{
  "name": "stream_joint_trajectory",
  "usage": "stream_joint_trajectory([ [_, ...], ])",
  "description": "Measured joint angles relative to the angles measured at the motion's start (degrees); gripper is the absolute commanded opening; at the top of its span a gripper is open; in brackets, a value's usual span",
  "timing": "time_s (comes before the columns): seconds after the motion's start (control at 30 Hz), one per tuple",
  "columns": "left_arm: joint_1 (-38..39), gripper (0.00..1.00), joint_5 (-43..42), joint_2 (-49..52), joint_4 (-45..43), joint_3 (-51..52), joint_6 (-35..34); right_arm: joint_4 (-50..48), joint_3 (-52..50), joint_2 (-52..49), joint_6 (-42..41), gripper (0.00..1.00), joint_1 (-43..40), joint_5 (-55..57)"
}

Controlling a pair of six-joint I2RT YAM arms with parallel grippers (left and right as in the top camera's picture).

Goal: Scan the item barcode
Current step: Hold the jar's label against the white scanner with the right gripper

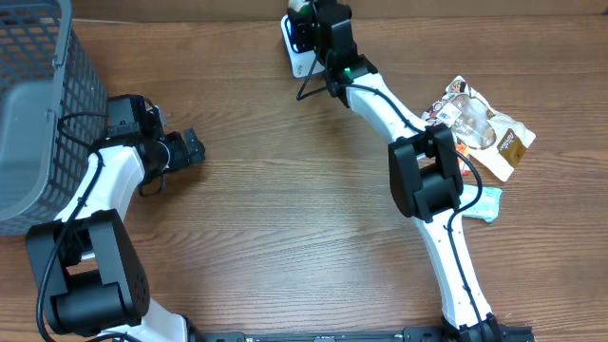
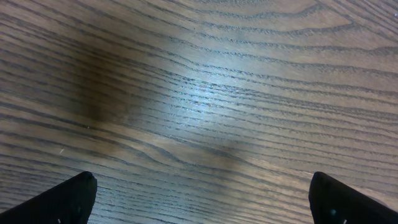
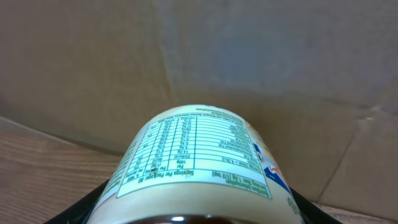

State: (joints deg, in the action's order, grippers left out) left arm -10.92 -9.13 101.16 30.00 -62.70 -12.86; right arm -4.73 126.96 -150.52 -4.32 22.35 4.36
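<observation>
Left wrist view: left fingers [image 2: 62, 202] spread wide, one tip in each bottom corner of the frame, nothing between them, only bare wood-grain surface [image 2: 205, 93] beneath.

Right wrist view: right fingers [image 3: 309, 215] pinch a cream container [image 3: 199, 155] from both sides at the bottom centre of the frame. It is rounded, its printed nutrition table faces the camera, and there is a blue and red mark on its right side. No barcode readable from this angle. Behind it is a brown cardboard wall [image 3: 261, 56].

Overhead: both arm bases sit at the bottom edge. The left fingers are at centre left, over the surface and not touching any item. A teal packet [image 1: 486, 203] lies right of centre, just beside the right arm's elbow. Above it, at the right edge, is a clear and brown snack packet [image 1: 484, 128]. A grey mesh basket [image 1: 38, 104] fills the upper left corner, beside the left arm. The right arm reaches to the top centre, where its fingers and the container are against a white device [image 1: 299, 62]; the container itself is mostly hidden here by the wrist.
</observation>
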Motion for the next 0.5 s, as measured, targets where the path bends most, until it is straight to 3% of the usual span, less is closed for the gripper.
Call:
stream_joint_trajectory([
  [0.5,0.0,1.0,0.0,0.0,0.0,0.0,0.0,2.19,0.0,0.0,-6.93,0.04,-0.28,-2.67],
])
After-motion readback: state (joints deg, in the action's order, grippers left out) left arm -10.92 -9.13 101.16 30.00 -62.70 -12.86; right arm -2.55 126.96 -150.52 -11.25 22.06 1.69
